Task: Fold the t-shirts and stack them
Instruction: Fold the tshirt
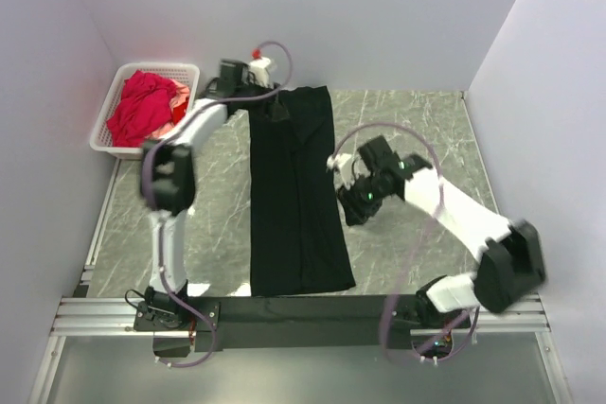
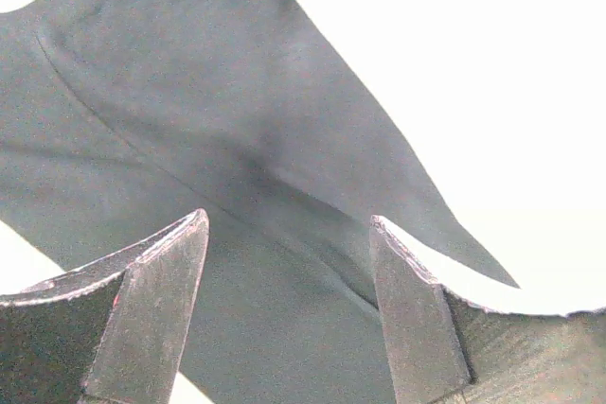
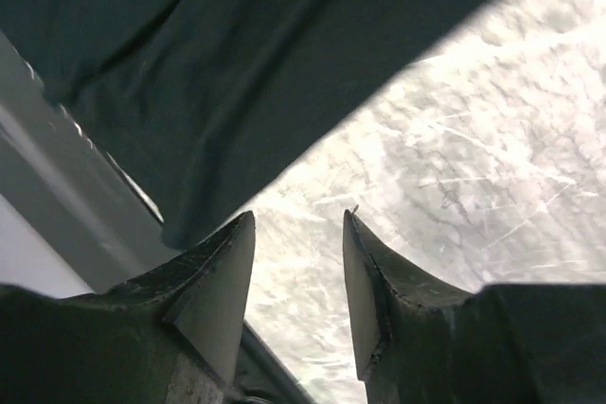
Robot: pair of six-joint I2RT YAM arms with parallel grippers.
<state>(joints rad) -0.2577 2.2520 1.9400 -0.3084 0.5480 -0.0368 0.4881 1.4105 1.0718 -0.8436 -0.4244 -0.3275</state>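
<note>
Both hands empty right now. Left gripper (image 2: 289, 224): jaws spread wide over the far end of the large plain black cloth t-shirt (image 1: 295, 196), nothing pinched. Right gripper (image 3: 298, 219): jaws apart too, bare tabletop between them, just beside the shirt's right edge about midway along.

The shirt lies as a long narrow strip down the middle of the grey marble-patterned table (image 1: 417, 130). Its far end is near the white back wall (image 1: 379, 26); its near hem flares and reaches the black base rail (image 1: 284, 309).

Risks, my read:
- Pinch only the top layer at the far end → the strip opens up on the lift.
- Right fingers hover beside the edge → a low sideways sweep drags the fold out of line.
- Near hem is at the rail → pulling toward me could spill it off the table.
- Left elbow is near the white plastic lattice basket (image 1: 106, 144) holding the crimson red t-shirt (image 1: 140, 111) and the salmon pink t-shirt (image 1: 176, 118); a wide swing could knock it.

Room: broad bare marble right of the shirt. Narrower lane on the left, between the shirt and my left arm. Little room behind the far end.
</note>
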